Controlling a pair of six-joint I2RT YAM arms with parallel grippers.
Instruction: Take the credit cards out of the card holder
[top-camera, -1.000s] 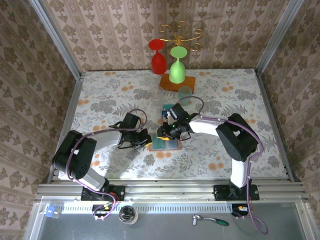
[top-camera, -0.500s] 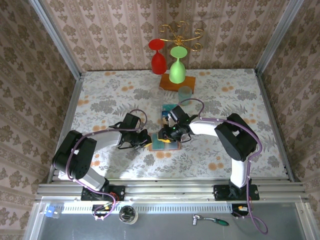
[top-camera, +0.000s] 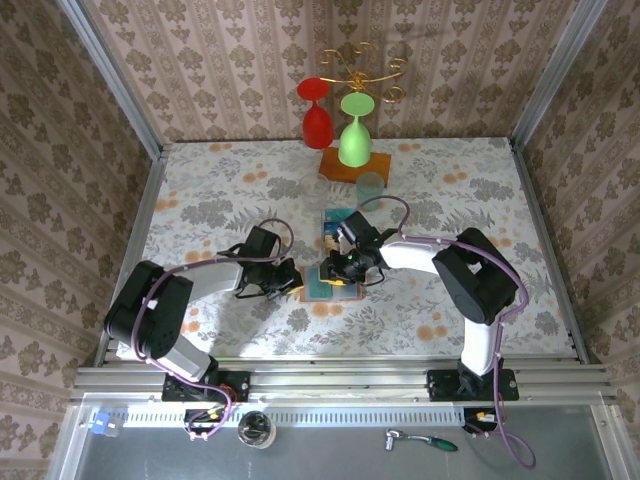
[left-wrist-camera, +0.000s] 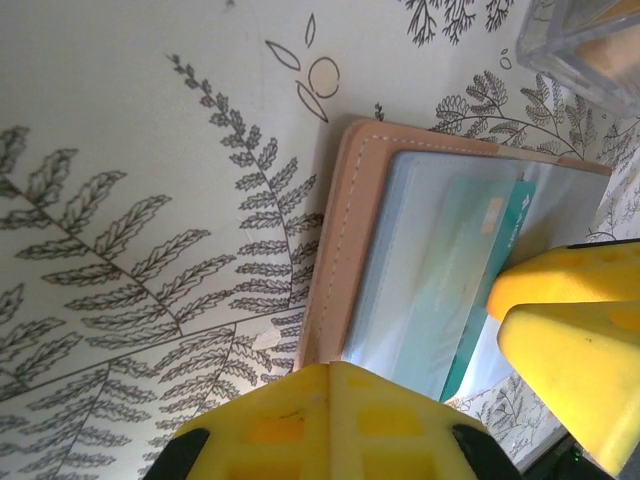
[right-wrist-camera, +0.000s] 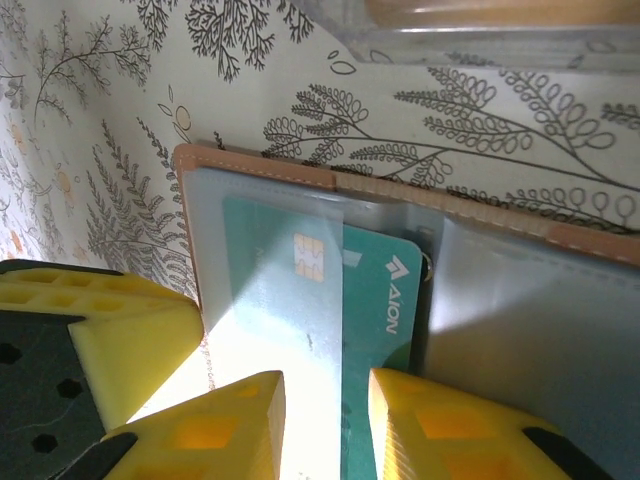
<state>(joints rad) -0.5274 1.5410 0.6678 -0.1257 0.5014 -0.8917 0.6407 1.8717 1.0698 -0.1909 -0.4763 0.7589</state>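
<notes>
The card holder (top-camera: 322, 292) lies open on the table, tan rim (left-wrist-camera: 340, 240) outside and pale translucent pockets (right-wrist-camera: 500, 300) inside. A teal credit card (right-wrist-camera: 378, 300) with a chip sticks partway out of the left pocket. My left gripper (top-camera: 296, 281) is shut, its yellow tips (left-wrist-camera: 330, 368) resting on the holder's near-left edge. Over the holder's middle stands my right gripper (top-camera: 336, 272), open. Its two yellow fingers (right-wrist-camera: 215, 425) stand apart on the pocket and the card, nothing pinched between them (right-wrist-camera: 320, 395).
A clear-walled container (right-wrist-camera: 480, 25) stands just behind the holder. Further back are a clear tumbler (top-camera: 370, 186), an orange-brown wooden block (top-camera: 350, 164), and red (top-camera: 317, 122) and green (top-camera: 353, 140) wine glasses under a gold stand. A small teal-blue thing (top-camera: 332, 222) lies behind the holder.
My right gripper has shifted slightly nearer and lower over the holder. The left arm and the holder have stayed put.
</notes>
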